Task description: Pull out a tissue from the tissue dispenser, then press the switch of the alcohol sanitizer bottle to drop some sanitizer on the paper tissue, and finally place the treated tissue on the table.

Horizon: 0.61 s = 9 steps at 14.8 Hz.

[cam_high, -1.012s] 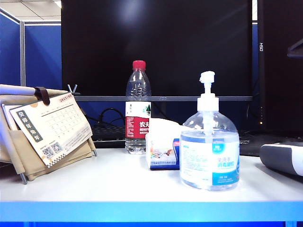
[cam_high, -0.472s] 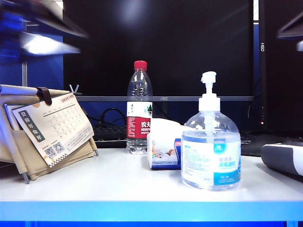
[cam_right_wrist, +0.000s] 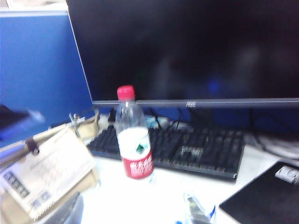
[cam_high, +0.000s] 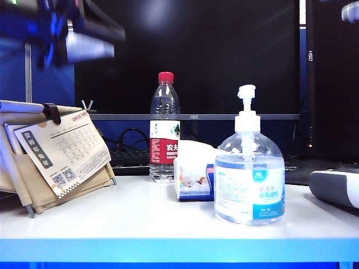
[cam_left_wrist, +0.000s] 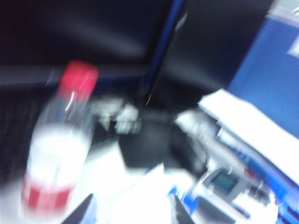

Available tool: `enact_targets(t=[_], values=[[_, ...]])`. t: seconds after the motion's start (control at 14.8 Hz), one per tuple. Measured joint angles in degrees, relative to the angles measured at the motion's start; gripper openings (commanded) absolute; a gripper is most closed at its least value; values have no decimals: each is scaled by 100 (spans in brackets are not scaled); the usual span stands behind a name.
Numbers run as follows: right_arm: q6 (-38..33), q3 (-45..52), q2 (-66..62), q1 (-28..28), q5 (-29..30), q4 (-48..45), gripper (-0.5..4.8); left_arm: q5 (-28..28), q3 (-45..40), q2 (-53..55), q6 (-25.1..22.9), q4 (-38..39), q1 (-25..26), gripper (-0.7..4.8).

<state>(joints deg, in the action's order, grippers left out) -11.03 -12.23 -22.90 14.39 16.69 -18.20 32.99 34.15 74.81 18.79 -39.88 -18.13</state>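
The alcohol sanitizer bottle [cam_high: 249,179] stands upright on the table [cam_high: 140,224], its switch [cam_high: 245,95] nozzle pointing left, just right of the tissue dispenser [cam_high: 193,179] with its tissue [cam_high: 193,150] tuft up. The blurred left gripper [cam_high: 84,42] hangs high to the bottle's left, jaws apparently spread. The right gripper [cam_high: 350,11] barely shows at upper right, part open; only its wrist view shows the keyboard [cam_right_wrist: 187,147].

Both arms swing into the top of the exterior view

1 second ago no arm showed at upper left; half a second ago a blurred streak crossed there, and now the left arm [cam_high: 84,42] sits slightly higher and further in, a dark and pale smear above the calendar [cam_high: 59,151]. At upper right, the dark shape seen earlier has climbed, leaving only a pale tip of the right arm [cam_high: 350,12] in the corner.
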Motion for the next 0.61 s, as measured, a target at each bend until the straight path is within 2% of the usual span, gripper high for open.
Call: enact_targets(t=[0.13,0.27,0.47,0.61], values=[[2,0,-11,2,2,138,272,195,-2,706,136,-157,-7,204],[2,0,-11,2,2,140,271,404,61,1235,452,-820,-13,204],[2,0,-205,0,2,155,272,774,763,1779,612,-951,-273,204],[2,2,-420,0,4,179,272,715,1078,1969,420,-533,-636,204]])
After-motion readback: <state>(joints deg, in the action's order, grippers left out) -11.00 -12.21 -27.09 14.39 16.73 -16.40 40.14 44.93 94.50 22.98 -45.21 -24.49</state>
